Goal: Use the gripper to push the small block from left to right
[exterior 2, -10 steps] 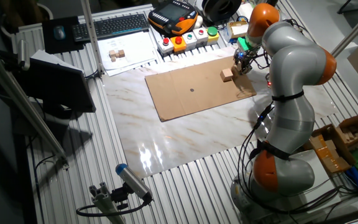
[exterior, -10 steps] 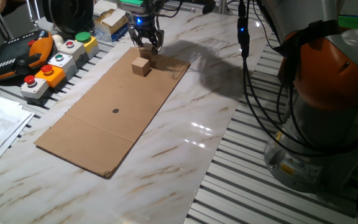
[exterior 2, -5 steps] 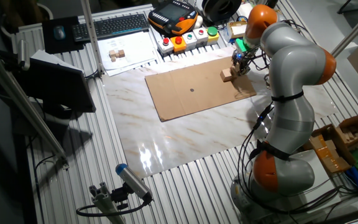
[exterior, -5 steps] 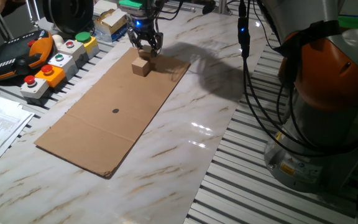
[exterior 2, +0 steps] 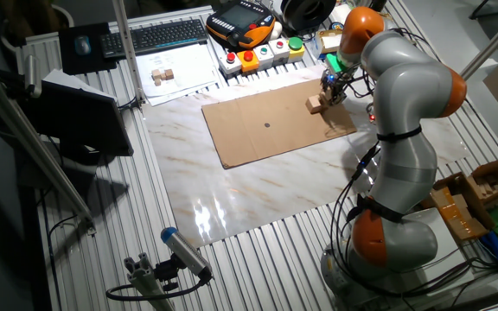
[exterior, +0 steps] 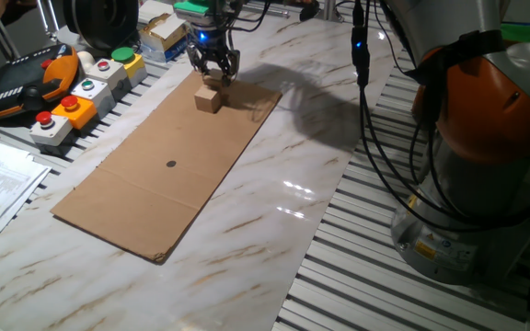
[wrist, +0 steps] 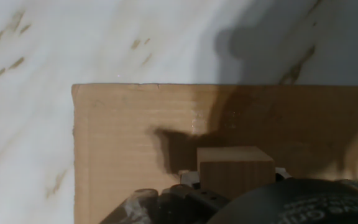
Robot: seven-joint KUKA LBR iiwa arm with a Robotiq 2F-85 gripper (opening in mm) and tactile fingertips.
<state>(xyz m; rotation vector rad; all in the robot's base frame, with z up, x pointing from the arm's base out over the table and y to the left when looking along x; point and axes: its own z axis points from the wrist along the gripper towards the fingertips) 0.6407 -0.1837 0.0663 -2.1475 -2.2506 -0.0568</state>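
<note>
The small tan block (exterior: 209,99) sits near the far end of the brown cardboard sheet (exterior: 155,165). It also shows in the other fixed view (exterior 2: 316,104). The black gripper (exterior: 214,77), with its blue light glowing above it, hangs just behind the block, close to its far side, and its fingers stand apart, around a second block. In the other fixed view the gripper (exterior 2: 328,87) is just past the block. Whether it touches the block cannot be told.
A row of button boxes (exterior: 81,92) and a black-and-orange teach pendant (exterior: 21,78) lie left of the cardboard. A cardboard box (exterior: 164,32) stands behind the gripper. The arm's base (exterior: 486,147) and hanging cables (exterior: 366,101) fill the right side.
The gripper has shifted slightly left and forward toward the block. The block has stayed in place.
</note>
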